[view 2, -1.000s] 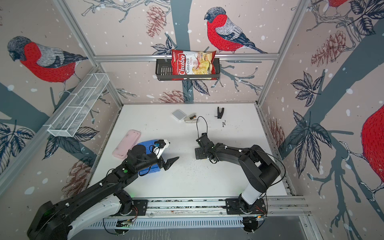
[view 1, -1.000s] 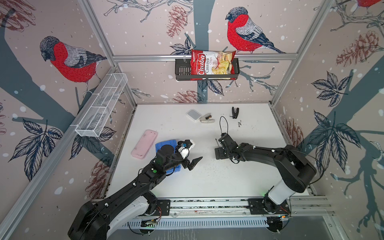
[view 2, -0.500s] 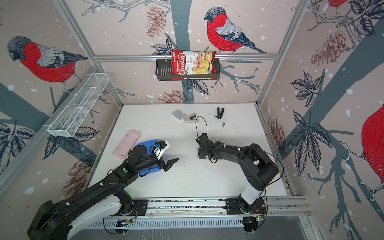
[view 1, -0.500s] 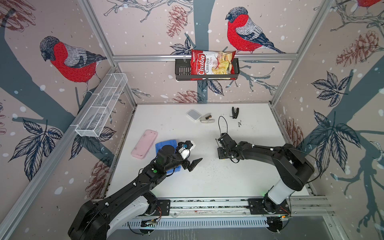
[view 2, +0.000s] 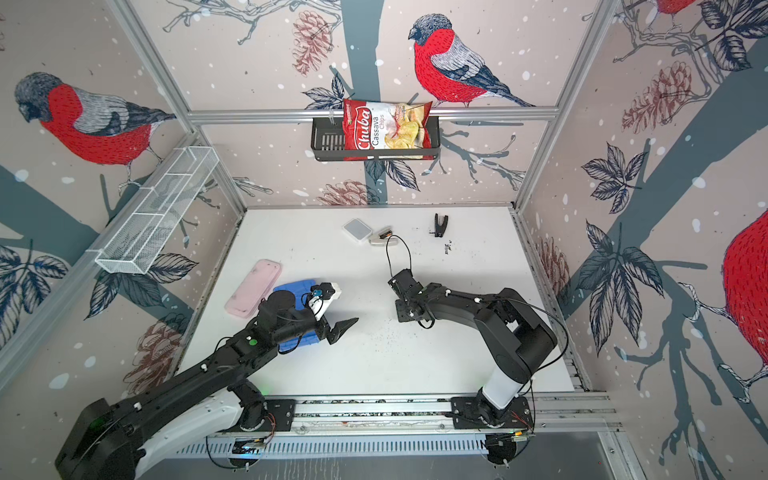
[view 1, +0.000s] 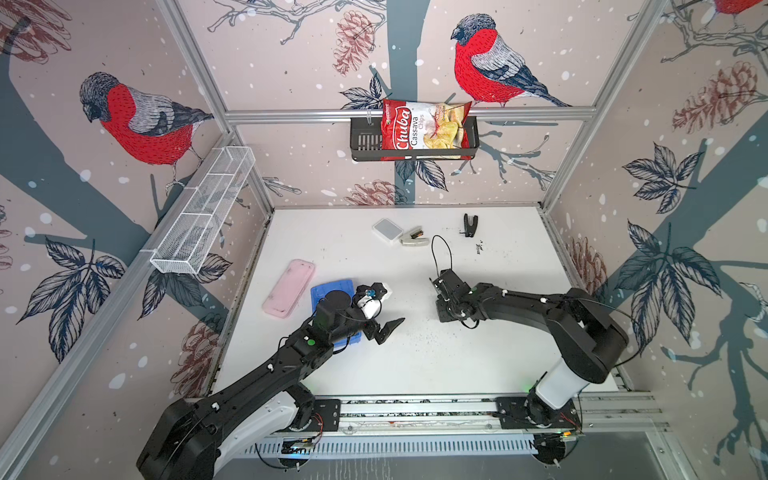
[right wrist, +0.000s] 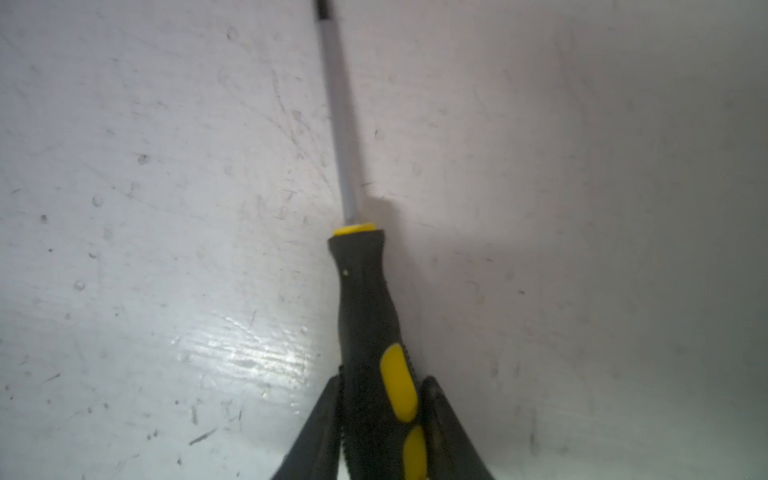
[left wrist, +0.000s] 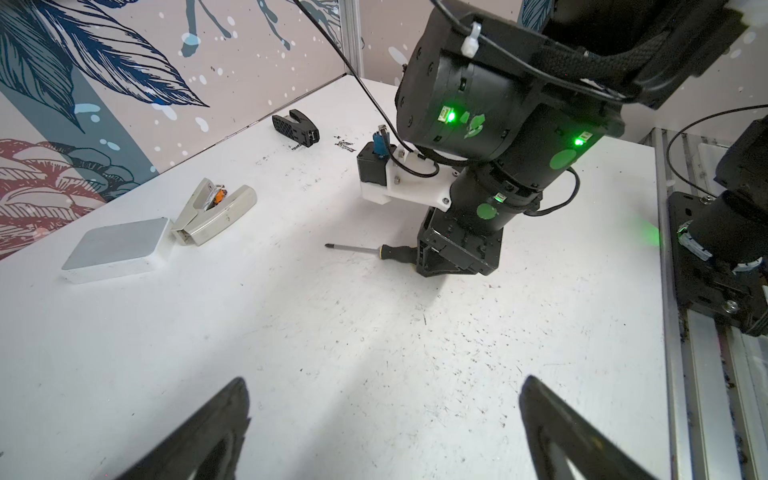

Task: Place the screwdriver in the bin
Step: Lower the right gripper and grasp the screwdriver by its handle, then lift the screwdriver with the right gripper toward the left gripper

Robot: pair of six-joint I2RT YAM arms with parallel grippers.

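Right tool [right wrist: 380, 388] pinched on the screwdriver [right wrist: 363, 307], one dark tapered finger [right wrist: 322, 419] pressed to each side of the handle's rear half. Behind it, the right arm [view 1: 532, 305] stretched low from the front rail toward the middle, forearm near level, wrist bent down to the white surface [view 1: 436, 365]. Screwdriver low along that surface near its middle, shaft pointing away from the tool; impossible to tell whether resting or just lifted. Handle black and rubbery with a fine grip texture, yellow oval insets and a yellow collar; shaft thin, round, grey metal with a dark tip. Surface scuffed, scratched and speckled with dark grit.

Across from it, the left tool [left wrist: 384, 382] spread wide, holding nothing, aimed at the right tool from above the surface. Behind that, the left arm [view 1: 270, 374] angled up from the rail, wrist over the bin [view 1: 332, 287]. Bin shallow, rectangular, bright blue plastic, partly hidden under that arm, well apart from the screwdriver, just beside a flat pink case [view 1: 289, 286] with rounded corners.
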